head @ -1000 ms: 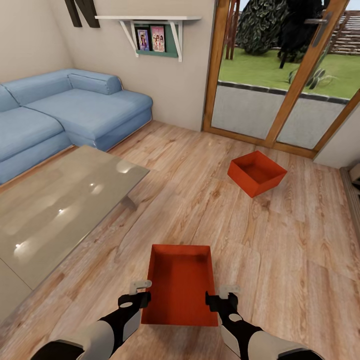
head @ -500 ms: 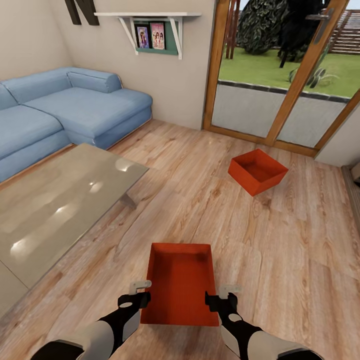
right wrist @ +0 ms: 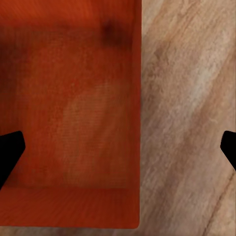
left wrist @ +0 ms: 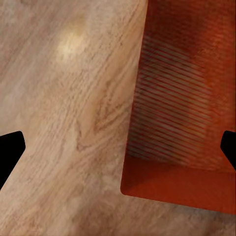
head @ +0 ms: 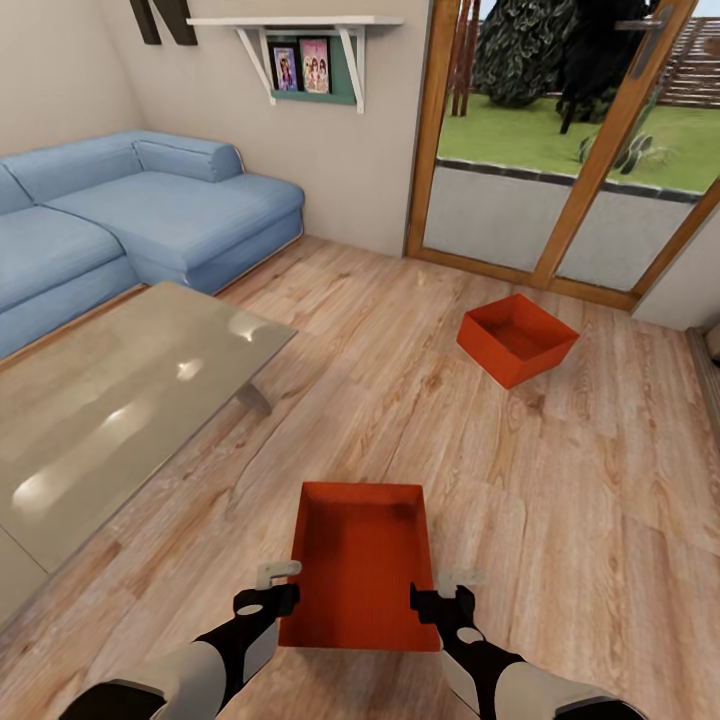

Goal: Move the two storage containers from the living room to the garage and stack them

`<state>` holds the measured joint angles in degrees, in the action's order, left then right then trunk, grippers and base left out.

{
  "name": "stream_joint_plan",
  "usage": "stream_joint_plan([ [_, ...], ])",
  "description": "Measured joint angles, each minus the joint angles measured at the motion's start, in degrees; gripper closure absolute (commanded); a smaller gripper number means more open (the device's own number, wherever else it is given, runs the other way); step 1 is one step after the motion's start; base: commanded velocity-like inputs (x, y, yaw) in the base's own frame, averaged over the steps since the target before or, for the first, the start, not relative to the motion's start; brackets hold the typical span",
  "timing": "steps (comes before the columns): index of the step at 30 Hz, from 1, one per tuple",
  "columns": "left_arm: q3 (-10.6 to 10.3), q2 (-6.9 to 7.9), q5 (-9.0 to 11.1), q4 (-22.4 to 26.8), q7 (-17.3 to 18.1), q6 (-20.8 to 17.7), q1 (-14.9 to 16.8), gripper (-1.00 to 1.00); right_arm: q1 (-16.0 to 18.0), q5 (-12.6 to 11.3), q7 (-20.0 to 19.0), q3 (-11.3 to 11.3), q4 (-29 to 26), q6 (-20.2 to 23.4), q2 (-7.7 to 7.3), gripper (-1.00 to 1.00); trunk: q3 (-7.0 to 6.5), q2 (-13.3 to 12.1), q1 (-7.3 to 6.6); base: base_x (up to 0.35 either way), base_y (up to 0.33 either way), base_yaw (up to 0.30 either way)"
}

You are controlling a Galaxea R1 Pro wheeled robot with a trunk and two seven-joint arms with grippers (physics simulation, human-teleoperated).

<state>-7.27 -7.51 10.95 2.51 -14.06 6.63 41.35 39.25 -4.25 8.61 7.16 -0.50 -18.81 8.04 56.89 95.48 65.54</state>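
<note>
Light wood plank flooring (head: 420,400) covers the living room, which is bounded by beige walls and wood-framed glass doors (head: 560,150) facing a lawn. A blue sofa (head: 120,220) occupies the left side of the room. A glass coffee table (head: 110,400) stands in front of the sofa. A white wall shelf (head: 300,40) with two framed pictures is mounted above the far end of the sofa.

Two orange-red storage containers are in the room. The near container (head: 360,575) sits between the two arms, directly ahead of the robot; whether it rests on the planks or is lifted cannot be told. The far container (head: 517,340) rests on the planks near the glass doors, well apart from the near one, turned at an angle.

The left gripper (head: 268,590) is at the near container's left wall, the right gripper (head: 448,592) at its right wall. In each wrist view the dark fingertips (left wrist: 11,152) (right wrist: 10,152) stand wide apart, one on each side of the container's wall, not clamped on it.
</note>
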Motion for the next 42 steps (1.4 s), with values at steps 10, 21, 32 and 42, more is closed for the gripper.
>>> stream_joint_plan([
  [10, 0.0, 0.14, 0.0, 0.0, 0.0, 0.0, 0.0, -1.0, 0.0, 0.0, 0.0, 0.0, 0.0, 0.0, 0.06, -1.0, 1.8, 4.0, 2.2, 0.0, 0.0, 0.0],
  [21, 0.0, 0.14, 0.0, 0.0, 0.0, 0.0, 0.0, -1.0, 0.0, -0.1, 0.1, 0.0, 0.0, 0.0, 0.03, -1.0, 3.77, 8.4, 4.61, 0.0, 0.0, 0.0],
  [32, 0.0, 0.14, -0.2, 0.0, 0.1, 0.0, 0.0, -1.0, 0.0, -0.1, 0.1, 0.0, 0.0, 0.0, 0.03, -1.0, 5.74, 12.8, 7.03, 0.0, 0.0, 0.0],
  [42, -0.3, 0.14, -1.1, 0.1, 0.2, -0.1, 0.0, -1.0, 0.0, -0.1, 0.1, -0.1, 0.0, 0.0, -0.06, -1.0, 7.54, 16.8, 9.23, 0.0, 0.0, 0.0],
])
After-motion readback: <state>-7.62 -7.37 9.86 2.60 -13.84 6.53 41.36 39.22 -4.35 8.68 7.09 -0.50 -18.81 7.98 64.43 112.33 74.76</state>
